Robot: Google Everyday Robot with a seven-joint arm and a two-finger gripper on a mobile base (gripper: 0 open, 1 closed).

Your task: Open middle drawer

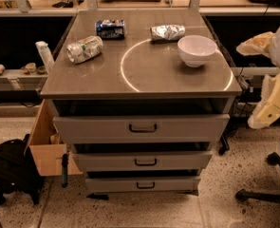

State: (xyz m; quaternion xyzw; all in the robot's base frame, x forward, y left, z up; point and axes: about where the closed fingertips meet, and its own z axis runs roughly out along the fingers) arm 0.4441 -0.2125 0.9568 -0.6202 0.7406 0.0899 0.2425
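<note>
The grey metal cabinet [139,75] has three drawers stacked under its top. The middle drawer [177,160] has a plain front of medium height and a small dark loop handle [145,162] at its centre. A dark gap shows above its front. The taller drawer [187,127] sits above it and the slimmest drawer [177,184] below it. My gripper [266,110] is on the cream arm at the right edge of the camera view. It hangs to the right of the cabinet at a height above its top, apart from every drawer.
On the cabinet top are a white bowl [196,50], a crushed can [84,49], a blue can [110,28] and a silver packet [167,32]. A cardboard box [44,144] and a black backpack [9,172] sit on the floor to the left. A chair base [267,194] is to the right.
</note>
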